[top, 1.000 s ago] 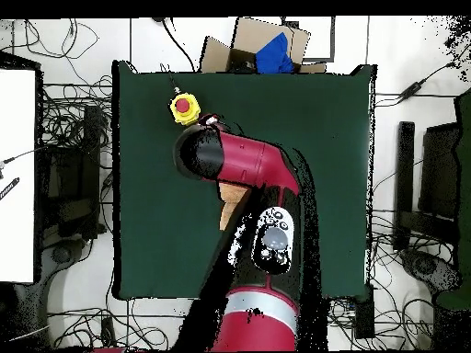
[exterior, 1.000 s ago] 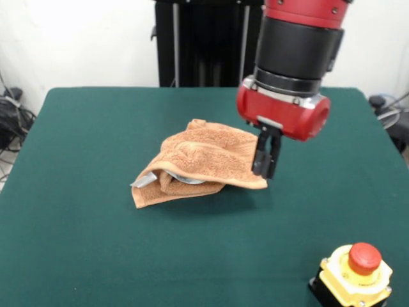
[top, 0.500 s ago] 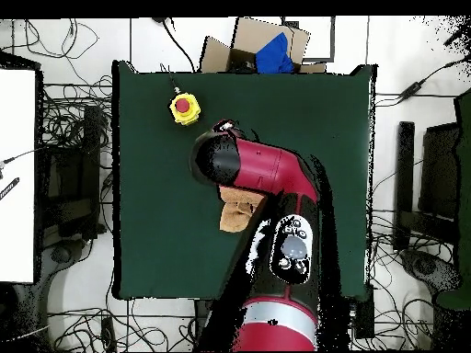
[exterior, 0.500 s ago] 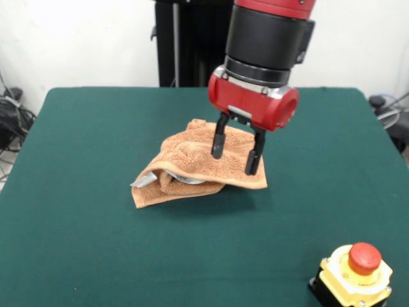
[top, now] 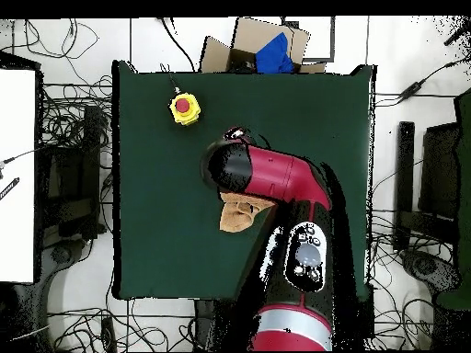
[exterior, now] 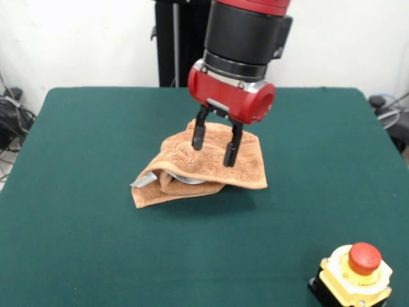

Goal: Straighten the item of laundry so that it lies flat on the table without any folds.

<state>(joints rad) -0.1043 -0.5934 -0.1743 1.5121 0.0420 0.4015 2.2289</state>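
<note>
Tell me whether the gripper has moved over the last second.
Yes. In the front view the gripper has shifted left, from the towel's right edge to above its middle.

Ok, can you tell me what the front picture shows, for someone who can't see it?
A red robot gripper hangs open over a crumpled orange towel on a green table. A yellow box with a red button sits at the near right corner.

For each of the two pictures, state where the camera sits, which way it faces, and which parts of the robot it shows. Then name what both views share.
Front view: across the table, facing the robot; shows its wrist and open gripper above the towel.
Overhead view: above, looking straight down; shows the arm from the picture's bottom edge to the wrist.
Shared: towel, table, yellow stop button, arm.
</note>
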